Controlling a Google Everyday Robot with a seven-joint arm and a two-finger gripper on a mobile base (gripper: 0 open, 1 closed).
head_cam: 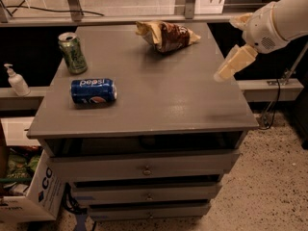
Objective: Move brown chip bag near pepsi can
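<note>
Hovering my gripper (227, 48), jaws spread and empty, beside the cabinet top's (163, 105) right edge, I find the brown chip bag (166, 35) ungrasped at the back, well apart from the pepsi can (94, 91).

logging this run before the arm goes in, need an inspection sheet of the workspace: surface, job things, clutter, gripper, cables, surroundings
surface: grey cabinet top, flat, no spills seen
job's things: brown chip bag lying near the far edge; pepsi can on its side at the left; the two well apart
clutter: green can upright, behind the pepsi can
gripper: gripper in the air by the right edge, apart from the bag
cables: black cable hanging at the right, off the top
surroundings: pump bottle on the left ledge; cardboard box on the floor at lower left
</note>
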